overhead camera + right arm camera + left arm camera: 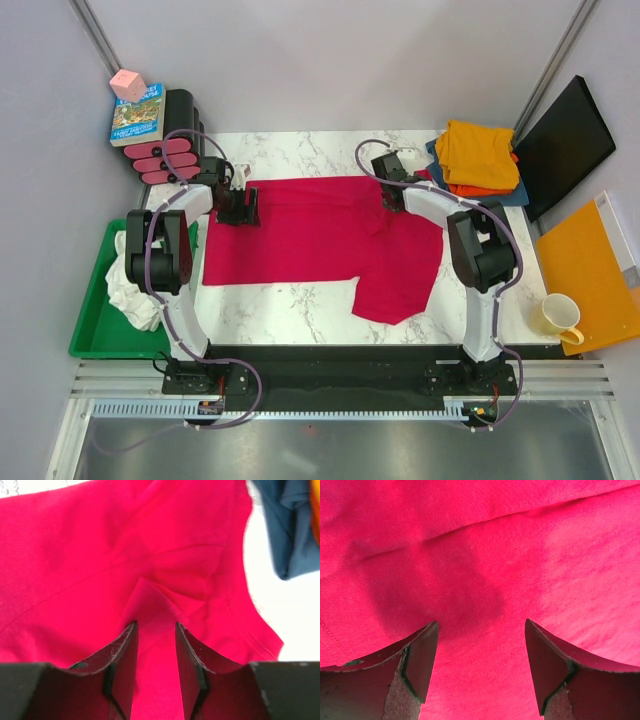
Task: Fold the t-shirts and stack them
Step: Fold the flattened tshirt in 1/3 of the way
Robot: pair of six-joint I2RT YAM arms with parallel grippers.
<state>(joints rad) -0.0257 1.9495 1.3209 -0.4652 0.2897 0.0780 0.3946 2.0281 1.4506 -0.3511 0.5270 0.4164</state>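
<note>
A crimson-red t-shirt (320,235) lies spread across the marble table (300,150), with one part hanging down toward the front right. My left gripper (243,208) (481,622) hovers over its left end, jaws wide open with flat cloth (485,555) beneath. At the shirt's right shoulder my right gripper (388,195) (156,624) is part open around a raised fold of the red cloth (150,595). Folded yellow-orange (478,150), orange (480,188) and blue (290,525) t-shirts are stacked at the back right. A white t-shirt (130,290) lies crumpled in the green tray (95,320).
Pink-and-black cases (165,160), a book (138,115) and a pink cube (127,85) sit at the back left. On the right are a black panel (565,145), a flat orange board (590,275) and a yellow mug (558,315).
</note>
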